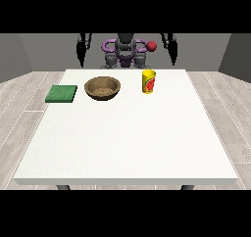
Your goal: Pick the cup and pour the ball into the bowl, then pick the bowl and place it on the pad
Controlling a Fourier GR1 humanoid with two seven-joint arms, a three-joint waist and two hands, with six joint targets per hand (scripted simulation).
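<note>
1. Nearest the camera: bare white table (127, 148), nothing on its front half.
2. Green pad (62, 93) flat near the table's edge at view left.
3. Brown bowl (102, 88) upright, just right of the pad, not touching it.
4. Yellow cup (149, 81) upright, right of the bowl, apart from it. Can't see any ball in the cup.
5. My hand at view left (81, 55) and hand at view right (171, 52) hang behind the far edge, holding nothing. Can't tell whether the fingers are curled.
</note>
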